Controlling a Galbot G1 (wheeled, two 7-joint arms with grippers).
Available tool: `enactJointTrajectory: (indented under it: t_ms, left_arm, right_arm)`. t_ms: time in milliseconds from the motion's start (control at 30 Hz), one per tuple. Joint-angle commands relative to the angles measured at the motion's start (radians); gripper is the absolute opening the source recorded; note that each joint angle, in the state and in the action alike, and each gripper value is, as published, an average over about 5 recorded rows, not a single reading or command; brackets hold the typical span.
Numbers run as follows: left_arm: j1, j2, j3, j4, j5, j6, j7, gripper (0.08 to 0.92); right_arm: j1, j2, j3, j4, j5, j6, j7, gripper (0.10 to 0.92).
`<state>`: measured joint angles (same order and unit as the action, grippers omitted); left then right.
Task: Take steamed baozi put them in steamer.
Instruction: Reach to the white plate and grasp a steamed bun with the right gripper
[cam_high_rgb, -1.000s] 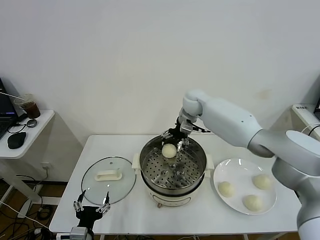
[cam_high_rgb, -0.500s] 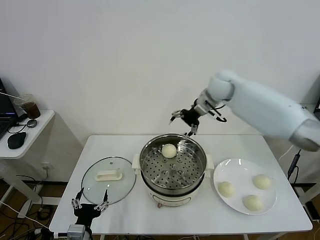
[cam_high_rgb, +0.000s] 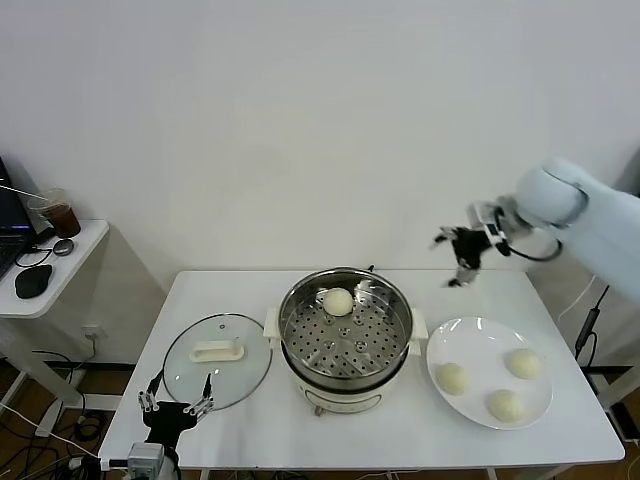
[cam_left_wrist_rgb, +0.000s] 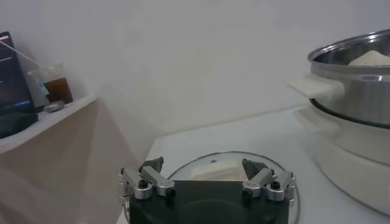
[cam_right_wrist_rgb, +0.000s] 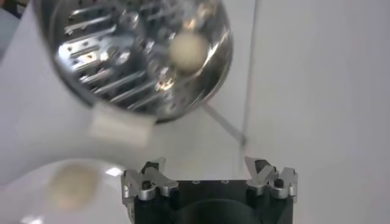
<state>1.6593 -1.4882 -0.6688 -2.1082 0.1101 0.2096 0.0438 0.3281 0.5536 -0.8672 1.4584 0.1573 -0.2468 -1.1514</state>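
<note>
The white bench (cam_high_rgb: 250, 420) carries the steamer (cam_high_rgb: 346, 335) at its middle. Right of the steamer sits a white plate (cam_high_rgb: 480, 350) with three steamed baozi (cam_high_rgb: 453, 377); a fourth bun (cam_high_rgb: 338, 301) lies inside the steamer, at the far side of its perforated floor. Left of the steamer lies a glass lid (cam_high_rgb: 217, 360). The right tool (cam_high_rgb: 457, 258) hangs open and empty, above and to the right of the steamer. The left tool (cam_high_rgb: 176, 408) waits open by the lid's near edge.
</note>
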Motion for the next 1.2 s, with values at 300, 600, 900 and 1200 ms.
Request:
enactJointTrajectory:
  t_ms: [300, 600, 900, 1200]
  left_arm:
    - [0.013, -0.009, -0.007, 0.001, 0.001, 0.001, 0.0, 0.823]
    - [0.02, -0.018, -0.002, 0.007, 0.009, 0.001, -0.001, 0.823]
    - [0.017, -0.019, -0.003, 0.025, 0.013, 0.0, -0.001, 0.823]
    - [0.018, -0.022, 0.001, 0.035, 0.018, 0.0, 0.0, 0.823]
  right_arm:
    - [-0.58, -0.189, 0.352, 0.196, -0.274, -0.078, -0.102, 0.823]
    - [-0.675, -0.113, 0.411, 0.123, -0.352, -0.046, -0.056, 0.823]
    - [-0.698, -0.005, 0.444, 0.023, -0.398, -0.034, -0.039, 0.823]
    - [-0.687, 0.056, 0.432, -0.016, -0.398, -0.009, -0.045, 0.823]
